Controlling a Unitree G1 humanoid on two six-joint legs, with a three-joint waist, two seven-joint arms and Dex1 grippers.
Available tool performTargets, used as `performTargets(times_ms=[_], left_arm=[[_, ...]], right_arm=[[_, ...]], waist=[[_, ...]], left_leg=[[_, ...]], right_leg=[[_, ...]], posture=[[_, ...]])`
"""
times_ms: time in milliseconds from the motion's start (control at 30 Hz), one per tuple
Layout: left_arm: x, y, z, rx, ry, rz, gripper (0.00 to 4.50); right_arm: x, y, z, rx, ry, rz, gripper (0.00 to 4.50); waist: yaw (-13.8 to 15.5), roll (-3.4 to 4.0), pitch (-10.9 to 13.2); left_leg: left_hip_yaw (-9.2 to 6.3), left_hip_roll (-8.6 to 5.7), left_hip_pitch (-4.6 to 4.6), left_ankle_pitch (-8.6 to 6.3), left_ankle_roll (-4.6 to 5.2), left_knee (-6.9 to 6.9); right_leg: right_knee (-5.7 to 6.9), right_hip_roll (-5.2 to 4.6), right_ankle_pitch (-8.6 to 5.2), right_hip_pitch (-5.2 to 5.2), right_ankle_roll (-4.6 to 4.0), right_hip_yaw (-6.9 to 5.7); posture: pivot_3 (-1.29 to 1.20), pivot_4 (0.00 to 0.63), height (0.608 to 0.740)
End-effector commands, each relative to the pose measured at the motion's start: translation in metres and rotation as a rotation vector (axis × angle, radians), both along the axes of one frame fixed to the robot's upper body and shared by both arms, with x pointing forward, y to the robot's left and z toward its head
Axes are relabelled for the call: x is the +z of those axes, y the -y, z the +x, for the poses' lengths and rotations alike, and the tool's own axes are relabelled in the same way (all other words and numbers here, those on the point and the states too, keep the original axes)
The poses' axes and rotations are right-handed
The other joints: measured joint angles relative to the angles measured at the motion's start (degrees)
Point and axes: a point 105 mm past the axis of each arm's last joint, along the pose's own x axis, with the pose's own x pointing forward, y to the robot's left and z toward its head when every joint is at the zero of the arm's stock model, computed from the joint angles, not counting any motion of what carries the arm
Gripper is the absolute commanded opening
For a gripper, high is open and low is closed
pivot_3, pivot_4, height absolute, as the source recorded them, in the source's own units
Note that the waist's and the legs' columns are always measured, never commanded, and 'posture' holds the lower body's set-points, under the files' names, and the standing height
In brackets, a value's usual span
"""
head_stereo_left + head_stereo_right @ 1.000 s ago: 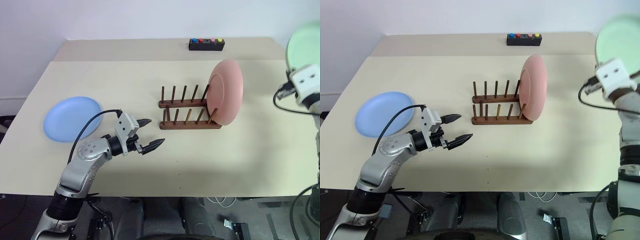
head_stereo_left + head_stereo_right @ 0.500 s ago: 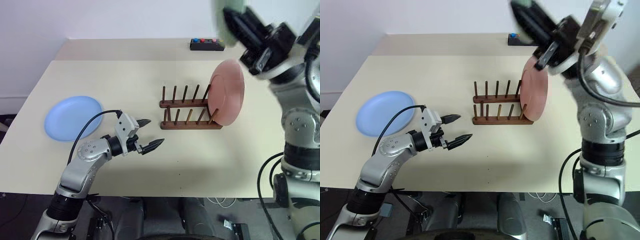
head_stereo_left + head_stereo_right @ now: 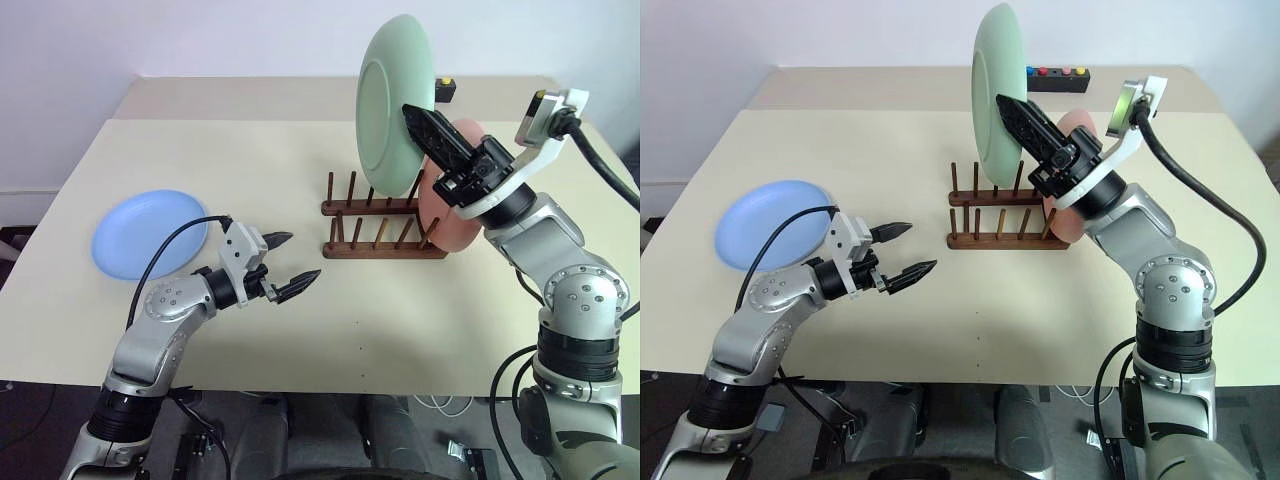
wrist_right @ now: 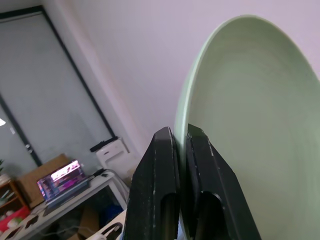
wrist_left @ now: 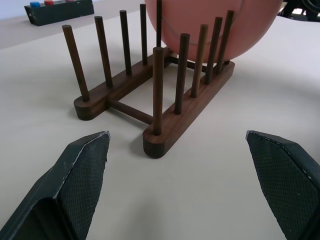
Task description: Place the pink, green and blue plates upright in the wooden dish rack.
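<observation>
The green plate (image 3: 392,100) stands on edge in the air above the wooden dish rack (image 3: 372,224), and my right gripper (image 3: 411,114) is shut on its rim, as the right wrist view shows (image 4: 179,131). The pink plate (image 3: 452,226) stands upright in the rack's right end slot, partly hidden behind my right hand. Flat on the table at the left lies the blue plate (image 3: 148,234). My left gripper (image 3: 303,256) hovers open and empty between the blue plate and the rack, pointing at the rack (image 5: 165,95), with its fingers (image 5: 82,167) spread wide.
A black box with coloured buttons (image 3: 1058,77) sits at the table's far edge behind the rack. A black cable loops from my left wrist (image 3: 170,250) over the blue plate's near side. Bare table (image 3: 400,320) lies in front of the rack.
My right arm has swung in from the far right with the green plate and rolled it onto its edge above the rack. The left arm has stayed put.
</observation>
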Motion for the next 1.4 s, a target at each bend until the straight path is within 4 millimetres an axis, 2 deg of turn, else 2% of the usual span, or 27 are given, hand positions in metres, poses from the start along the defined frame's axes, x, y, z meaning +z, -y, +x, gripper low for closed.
performTargets(times_ms=[33,367,500,767,1100,1400], left_arm=[[0.01,0.002,-0.002,-0.017,0.05,-0.003,4.5],[0.009,0.001,-0.002,-0.014,0.047,0.004,4.5],[0.009,0.001,-0.003,-0.013,0.045,0.004,4.5],[0.008,0.002,-0.003,-0.016,0.042,0.004,4.5],[0.008,0.002,-0.003,-0.016,0.041,0.004,4.5],[0.008,0.002,-0.003,-0.015,0.041,0.006,4.5]], right_arm=[[0.006,0.003,-0.007,-0.02,0.032,0.014,0.04],[0.006,0.008,-0.004,-0.049,0.009,0.048,0.04],[0.017,0.014,-0.007,-0.046,0.04,0.108,0.04],[0.019,0.014,-0.011,-0.023,0.042,0.114,0.04],[-0.008,0.016,-0.001,-0.057,-0.065,0.073,0.04],[-0.016,0.017,-0.001,-0.067,-0.096,0.067,0.04]], waist=[[0.0,0.0,0.0],[-0.02,0.0,0.0],[0.01,0.0,0.0],[-0.07,0.0,0.0],[-0.03,0.0,0.0],[-0.07,0.0,0.0]], left_leg=[[0.0,0.0,-0.01,0.0,0.0,0.01],[0.0,0.0,-0.01,0.0,0.0,0.01],[0.0,0.0,-0.02,0.0,0.0,0.01],[0.0,0.0,-0.02,0.0,0.0,-0.02],[0.0,0.0,-0.03,0.0,0.0,-0.01],[0.0,0.0,-0.03,0.0,0.0,-0.02]], right_leg=[[0.0,0.0,0.0,0.0,0.0,0.0],[0.0,0.0,0.0,-0.01,-0.01,0.0],[-0.01,0.0,-0.01,-0.01,-0.01,0.0],[-0.01,0.0,0.0,-0.03,-0.01,0.0],[-0.01,0.0,-0.01,-0.04,-0.02,0.0],[-0.01,0.01,-0.01,-0.05,-0.02,0.0]], posture=[[0.0,0.15,0.734],[0.0,0.15,0.734],[0.0,0.15,0.734],[0.0,0.15,0.734],[0.0,0.15,0.734],[0.0,0.15,0.734]])
